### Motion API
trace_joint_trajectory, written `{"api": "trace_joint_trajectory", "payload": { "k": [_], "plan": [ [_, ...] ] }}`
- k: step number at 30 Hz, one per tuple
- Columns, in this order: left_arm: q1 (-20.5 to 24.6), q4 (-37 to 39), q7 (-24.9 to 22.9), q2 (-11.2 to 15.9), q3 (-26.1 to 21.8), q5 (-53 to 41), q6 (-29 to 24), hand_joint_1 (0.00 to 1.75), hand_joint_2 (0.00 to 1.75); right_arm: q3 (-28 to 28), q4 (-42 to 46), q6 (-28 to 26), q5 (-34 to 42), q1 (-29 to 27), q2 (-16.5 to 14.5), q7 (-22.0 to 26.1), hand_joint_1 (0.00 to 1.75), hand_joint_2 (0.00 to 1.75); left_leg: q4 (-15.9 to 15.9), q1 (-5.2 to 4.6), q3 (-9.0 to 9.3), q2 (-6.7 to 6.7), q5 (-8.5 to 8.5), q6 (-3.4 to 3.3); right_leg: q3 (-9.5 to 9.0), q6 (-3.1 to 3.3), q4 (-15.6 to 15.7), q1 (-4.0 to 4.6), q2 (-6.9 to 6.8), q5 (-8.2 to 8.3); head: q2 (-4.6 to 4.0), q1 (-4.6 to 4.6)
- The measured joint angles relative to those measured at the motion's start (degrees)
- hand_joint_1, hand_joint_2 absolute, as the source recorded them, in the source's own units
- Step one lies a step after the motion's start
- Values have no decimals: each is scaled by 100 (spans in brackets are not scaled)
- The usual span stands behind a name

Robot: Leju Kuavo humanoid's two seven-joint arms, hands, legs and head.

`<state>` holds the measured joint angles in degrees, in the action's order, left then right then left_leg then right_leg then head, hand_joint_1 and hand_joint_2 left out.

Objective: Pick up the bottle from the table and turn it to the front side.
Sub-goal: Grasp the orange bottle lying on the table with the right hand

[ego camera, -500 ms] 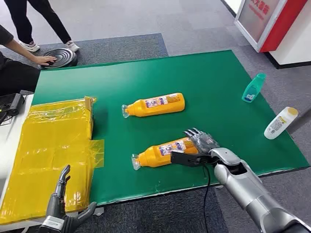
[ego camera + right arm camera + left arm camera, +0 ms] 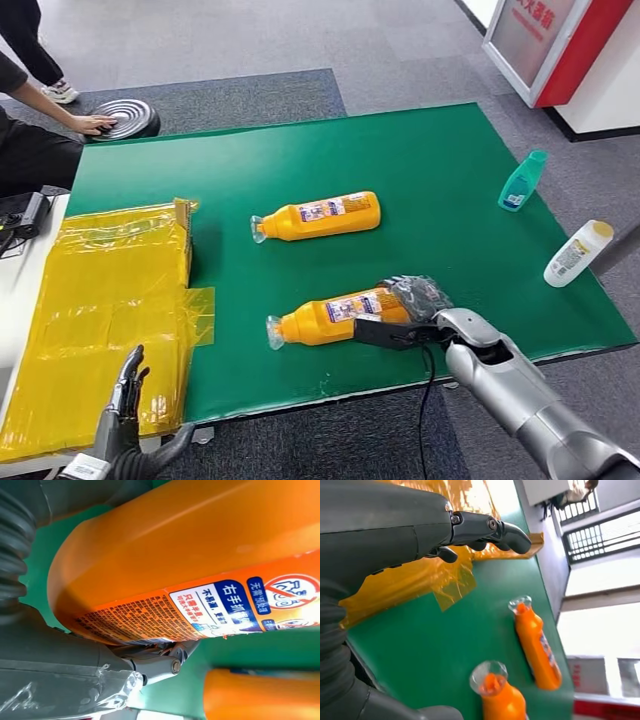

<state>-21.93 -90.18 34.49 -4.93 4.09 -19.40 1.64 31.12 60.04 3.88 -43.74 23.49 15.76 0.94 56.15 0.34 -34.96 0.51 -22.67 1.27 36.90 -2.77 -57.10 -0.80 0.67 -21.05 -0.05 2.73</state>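
The right robot hand is wrapped around the base end of the near orange bottle, which is grasped between a thick thumb above and grey, plastic-wrapped fingers below, at the lower edge of its printed label, as is seen in the right wrist view. This bottle is laid on its side on the green counter, its clear cap pointed toward the yellow plastic sheet, and it is set close to the counter's near edge. Just beyond it, away from the robot, a second orange bottle is laid on its side, roughly parallel and well apart from the first. The left robot hand is held released, with fingers apart and nothing in them, at the near edge of the yellow plastic sheet. On the far side of the near orange bottle from that sheet, a teal bottle and a white bottle with a yellow cap are placed near the counter's edge. Past the counter's far corner, a person's hand is rested on a dark round disc on the floor.
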Motion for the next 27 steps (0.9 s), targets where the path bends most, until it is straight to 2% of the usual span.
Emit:
{"api": "trace_joint_trajectory", "payload": {
  "k": [5, 14, 24, 27],
  "plan": [
    [-16, 0, 259, -288, -402, 412, 953, 0, 175, -241, 598, -621, 197, -530, -214, 250, 175, 175, 0, 1, -4, 2, -7, 2, 5, 2, 0, 2, 0, -9, 1, -1],
    [62, 4, 217, -679, -1009, 768, 1771, 0, 175, -601, 950, -1074, 840, -1059, -986, 876, 175, 175, 0, 2, -4, 0, -8, 3, 6, 2, 0, 3, 1, -11, 1, 0],
    [311, 155, -327, -752, -1272, 1263, 2225, 0, 175, -396, 757, -1098, 1283, -1250, -1873, 1309, 175, 175, 0, 3, -3, 0, -6, 7, 8, 5, -1, 6, 1, -13, 0, -1],
    [364, 203, -373, -725, -1268, 1099, 2170, 0, 175, -207, 618, -1153, 1270, -1258, -2068, 1385, 175, 175, 0, 3, -4, 0, -6, 7, 9, 6, -1, 6, 1, -14, 0, -1]
  ]
}}
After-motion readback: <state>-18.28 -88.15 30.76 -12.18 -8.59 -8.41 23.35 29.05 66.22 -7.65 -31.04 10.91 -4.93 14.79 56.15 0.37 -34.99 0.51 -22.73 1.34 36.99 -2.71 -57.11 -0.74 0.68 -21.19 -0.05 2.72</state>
